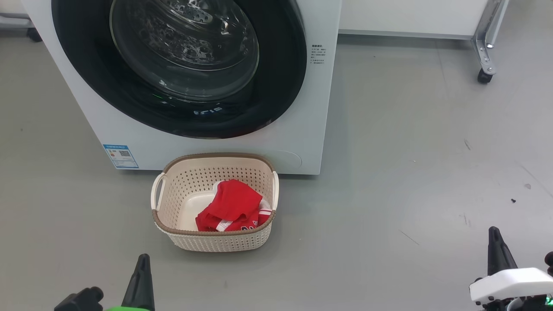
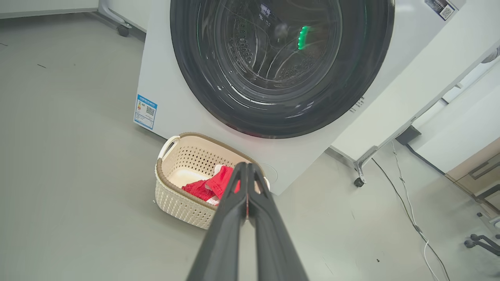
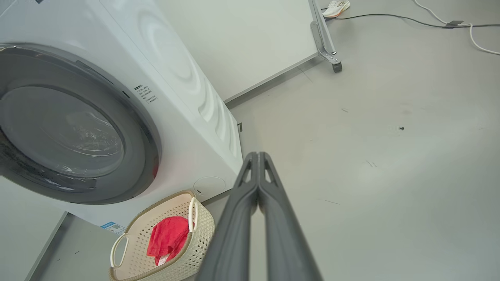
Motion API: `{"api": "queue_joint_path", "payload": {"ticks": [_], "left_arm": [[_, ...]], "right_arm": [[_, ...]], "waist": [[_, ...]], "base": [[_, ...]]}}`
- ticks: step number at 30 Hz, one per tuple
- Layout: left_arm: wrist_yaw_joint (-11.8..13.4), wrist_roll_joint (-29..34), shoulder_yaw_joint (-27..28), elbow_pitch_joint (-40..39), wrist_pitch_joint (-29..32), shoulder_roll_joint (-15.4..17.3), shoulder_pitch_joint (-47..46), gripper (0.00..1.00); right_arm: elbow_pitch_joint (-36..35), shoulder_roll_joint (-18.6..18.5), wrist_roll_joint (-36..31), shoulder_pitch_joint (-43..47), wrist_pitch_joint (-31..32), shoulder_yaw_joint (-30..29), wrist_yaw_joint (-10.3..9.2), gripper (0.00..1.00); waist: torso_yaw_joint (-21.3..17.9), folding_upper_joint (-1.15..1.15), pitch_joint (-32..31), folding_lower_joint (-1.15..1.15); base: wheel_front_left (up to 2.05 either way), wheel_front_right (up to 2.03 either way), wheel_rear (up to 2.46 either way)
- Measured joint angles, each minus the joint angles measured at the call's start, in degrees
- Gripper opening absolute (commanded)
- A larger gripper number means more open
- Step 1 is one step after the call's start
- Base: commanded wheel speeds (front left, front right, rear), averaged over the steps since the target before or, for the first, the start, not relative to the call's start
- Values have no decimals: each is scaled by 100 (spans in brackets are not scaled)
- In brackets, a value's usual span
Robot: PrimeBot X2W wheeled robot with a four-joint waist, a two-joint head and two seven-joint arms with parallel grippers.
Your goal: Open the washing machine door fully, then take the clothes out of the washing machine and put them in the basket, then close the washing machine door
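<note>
The red clothes (image 1: 231, 207) lay in the basket (image 1: 216, 242), which sat on the floor just in front of the washing machine (image 1: 319, 108). The washing machine door (image 1: 185, 47) looked shut. The left hand (image 1: 141, 261) and the right hand (image 1: 496, 242) were clenched on nothing, apart from the basket. The clothes looked soft, light and floppy, easy to pinch at a fold. The door looked hard, heavy and slippery, so its edge seemed the best place to hold.

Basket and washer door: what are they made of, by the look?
Basket: likely moulded plastic, matte cream, punched holes; the brown rim imitates weave. Door: glossy black surround, probably plastic, showing sharp reflections; the bulging clear centre looks like glass.
</note>
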Motion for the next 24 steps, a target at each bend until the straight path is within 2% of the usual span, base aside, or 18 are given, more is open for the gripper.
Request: {"api": "queue_joint_path", "payload": {"ticks": [24], "left_arm": [[-149, -1427, 276, 125, 355, 59, -224, 0]], "right_arm": [[113, 197, 1251, -274, 389, -250, 105, 0]], "waist": [[-126, 0, 9, 0]], "base": [[0, 0, 0]]}}
